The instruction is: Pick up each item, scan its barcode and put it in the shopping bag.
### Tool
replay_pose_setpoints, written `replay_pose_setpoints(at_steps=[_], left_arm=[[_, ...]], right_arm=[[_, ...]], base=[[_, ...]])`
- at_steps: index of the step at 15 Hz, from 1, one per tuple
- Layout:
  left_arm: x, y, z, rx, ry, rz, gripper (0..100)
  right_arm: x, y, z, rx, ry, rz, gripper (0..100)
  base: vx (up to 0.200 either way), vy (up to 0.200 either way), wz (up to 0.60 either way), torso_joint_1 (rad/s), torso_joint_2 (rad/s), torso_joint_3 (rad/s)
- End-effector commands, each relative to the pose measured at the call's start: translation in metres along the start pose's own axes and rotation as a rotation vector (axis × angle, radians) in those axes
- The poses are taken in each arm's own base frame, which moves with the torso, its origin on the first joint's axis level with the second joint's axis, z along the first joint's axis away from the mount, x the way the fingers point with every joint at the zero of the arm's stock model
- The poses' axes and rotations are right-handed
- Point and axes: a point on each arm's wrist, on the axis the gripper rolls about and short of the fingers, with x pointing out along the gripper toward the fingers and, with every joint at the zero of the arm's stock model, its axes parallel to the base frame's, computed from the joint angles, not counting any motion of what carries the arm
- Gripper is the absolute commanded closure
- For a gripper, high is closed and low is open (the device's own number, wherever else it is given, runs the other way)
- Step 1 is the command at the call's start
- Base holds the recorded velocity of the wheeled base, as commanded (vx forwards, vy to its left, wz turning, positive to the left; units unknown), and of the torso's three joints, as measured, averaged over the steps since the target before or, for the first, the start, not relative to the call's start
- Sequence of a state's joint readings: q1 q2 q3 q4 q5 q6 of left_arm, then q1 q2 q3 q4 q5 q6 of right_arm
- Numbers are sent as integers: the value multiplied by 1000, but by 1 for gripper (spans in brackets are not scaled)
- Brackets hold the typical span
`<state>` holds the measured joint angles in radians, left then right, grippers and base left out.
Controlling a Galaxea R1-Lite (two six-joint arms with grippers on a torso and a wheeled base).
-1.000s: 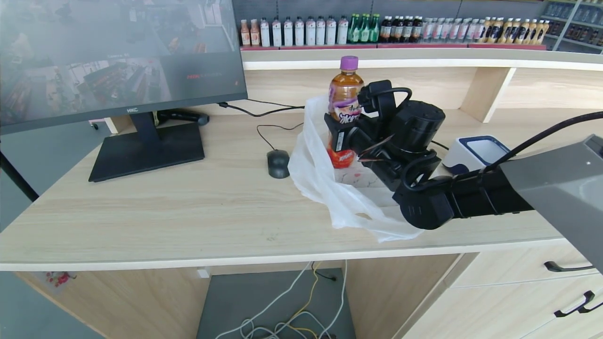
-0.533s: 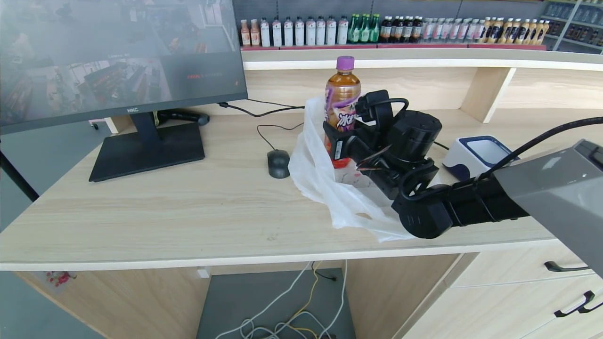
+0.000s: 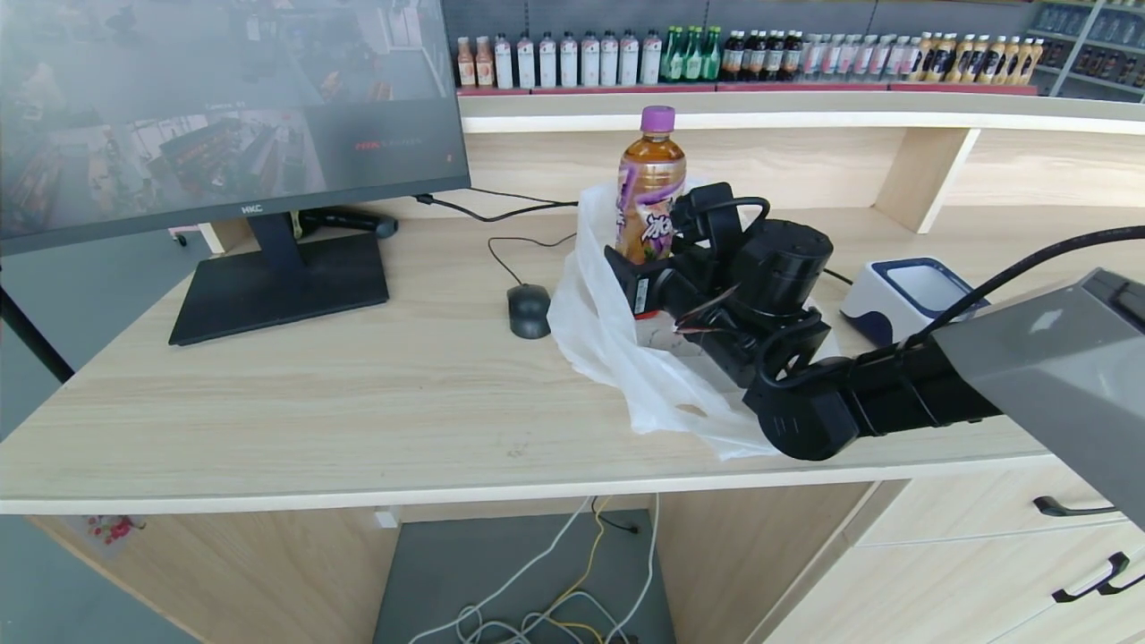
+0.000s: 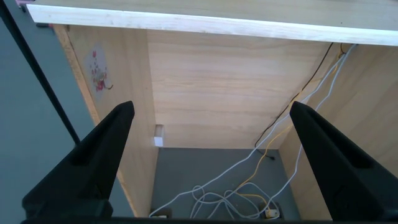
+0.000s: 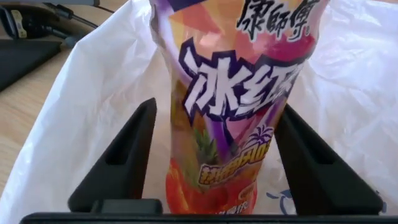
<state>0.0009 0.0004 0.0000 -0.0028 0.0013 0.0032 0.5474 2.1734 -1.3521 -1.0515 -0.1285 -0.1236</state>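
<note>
Right gripper: the right gripper (image 3: 646,284) is opening around the lower half of the bottle (image 3: 650,192), one black finger (image 5: 127,155) on each side of the printed label.
Bottle: upright, purple cap on top, amber drink inside; its lower part is down inside the shopping bag (image 3: 608,349), and the right wrist view shows white plastic behind it and on both sides.
Shopping bag: thin white plastic, slumped and open on the table (image 3: 358,394), right of the middle, with one loose handle trailing towards the near edge.
Table: pale wood. A monitor (image 3: 224,107) on a black stand takes the far left, a dark mouse (image 3: 528,310) lies just left of the bag, and a white and blue scanner (image 3: 908,295) sits to the right of the bag, beyond the arm.
Room: a long shelf of drinks (image 3: 742,55) runs along the far wall; drawers (image 3: 984,555) with black handles close the right side under the table, and cables (image 3: 555,599) lie on the floor beneath it.
Left gripper: the left gripper (image 4: 211,109) hangs below the table's near edge, fingers spread wide and holding nothing.
Hard to see: the bottle's base is hidden behind the right gripper, and the inside of the bag is blocked by the arm. A dark object behind the monitor stand cannot be made out.
</note>
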Motion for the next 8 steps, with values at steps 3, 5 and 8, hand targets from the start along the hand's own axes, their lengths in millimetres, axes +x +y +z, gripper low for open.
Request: replay_pose_setpoints(at_steps=[3, 5, 8], left_arm=[[0, 0, 0, 0, -1, 1, 0], [0, 0, 0, 0, -1, -1, 0], [0, 0, 0, 0, -1, 1, 0]], right_arm=[[-1, -2, 4, 1, -30, -8, 0], [-2, -2, 7, 4, -46, -9, 0], [-3, -3, 16, 5, -66, -21, 0]], base=[[0, 0, 0, 0, 0, 0], [0, 0, 0, 0, 0, 0], [0, 0, 0, 0, 0, 0]])
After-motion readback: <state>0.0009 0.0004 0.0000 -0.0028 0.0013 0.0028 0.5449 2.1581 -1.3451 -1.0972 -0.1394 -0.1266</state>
